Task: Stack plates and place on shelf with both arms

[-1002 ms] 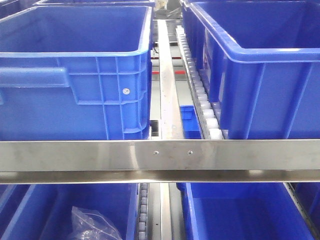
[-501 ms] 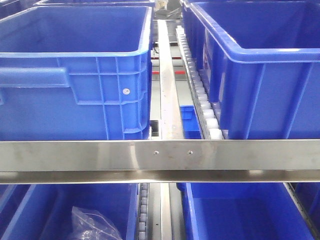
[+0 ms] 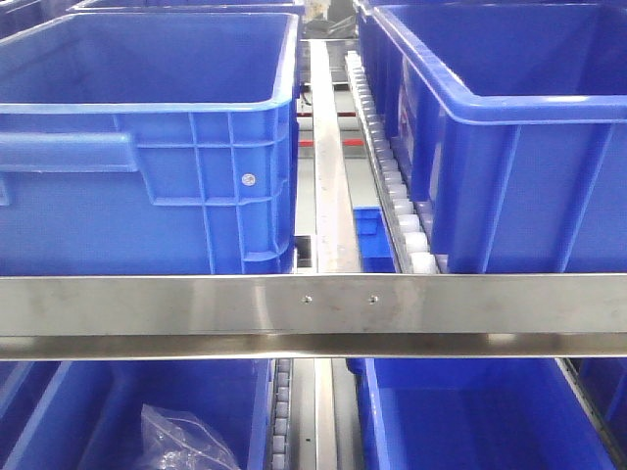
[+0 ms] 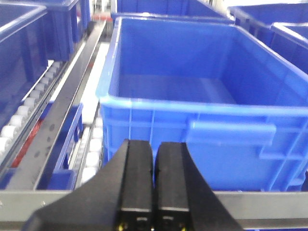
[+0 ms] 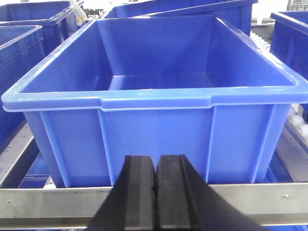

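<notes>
Brushed stainless-steel shelf bars (image 3: 313,304) are running across the lower part of your front view, with white roller tracks (image 3: 397,191) climbing toward the upper middle. Two large blue plastic crates (image 3: 147,147) are sitting on the upper level, filling the upper left and upper right of the frame, and a crumpled clear plastic bag (image 3: 181,441) is lying in a crate at the lower left. You are looking past the black left gripper (image 4: 154,192) at the bottom centre of its wrist view; its fingers are standing nearly closed, holding nothing. The black right gripper (image 5: 155,197) is sitting closed and empty at the bottom centre. No view is showing you the plates.
</notes>
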{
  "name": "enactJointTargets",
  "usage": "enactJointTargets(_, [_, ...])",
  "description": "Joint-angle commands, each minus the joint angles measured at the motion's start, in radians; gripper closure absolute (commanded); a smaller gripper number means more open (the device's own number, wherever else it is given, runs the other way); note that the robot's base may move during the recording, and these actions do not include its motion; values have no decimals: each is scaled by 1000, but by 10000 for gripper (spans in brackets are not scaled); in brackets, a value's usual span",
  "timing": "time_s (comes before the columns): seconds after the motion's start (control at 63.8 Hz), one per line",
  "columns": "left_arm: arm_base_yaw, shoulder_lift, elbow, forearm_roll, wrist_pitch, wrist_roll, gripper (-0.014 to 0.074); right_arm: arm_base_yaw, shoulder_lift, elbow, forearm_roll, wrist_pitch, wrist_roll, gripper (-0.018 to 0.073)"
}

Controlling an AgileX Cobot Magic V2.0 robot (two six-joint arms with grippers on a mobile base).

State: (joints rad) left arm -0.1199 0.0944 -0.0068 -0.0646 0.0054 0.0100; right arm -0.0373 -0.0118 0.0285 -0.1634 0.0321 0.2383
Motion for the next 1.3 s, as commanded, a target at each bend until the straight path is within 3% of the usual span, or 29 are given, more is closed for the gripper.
enactJointTargets(0.0, [5, -33, 18, -21, -110, -10, 510, 2, -16, 1, 1, -83, -10, 531])
enactJointTargets(0.188, [11, -100, 16, -10, -42, -10, 510, 2, -16, 1, 1, -83, -10, 531])
enactJointTargets(0.533, [11, -114, 18, -10, -47, -10, 510, 2, -16, 1, 1, -83, -10, 531])
enactJointTargets(0.705, [11, -121, 18, 82, -75, -10, 510, 2, -16, 1, 1, -83, -10, 531])
enactJointTargets(0.814, [11, -121, 18, 79, -93, -20, 510, 2, -16, 1, 1, -83, -10, 531])
enactJointTargets(0.877, [11, -121, 18, 82, -93, -65, 510, 2, -16, 1, 1, -83, -10, 531])
enactJointTargets(1.284, [11, -121, 18, 84, -95, -65, 510, 2, -16, 1, 1, -83, -10, 531])
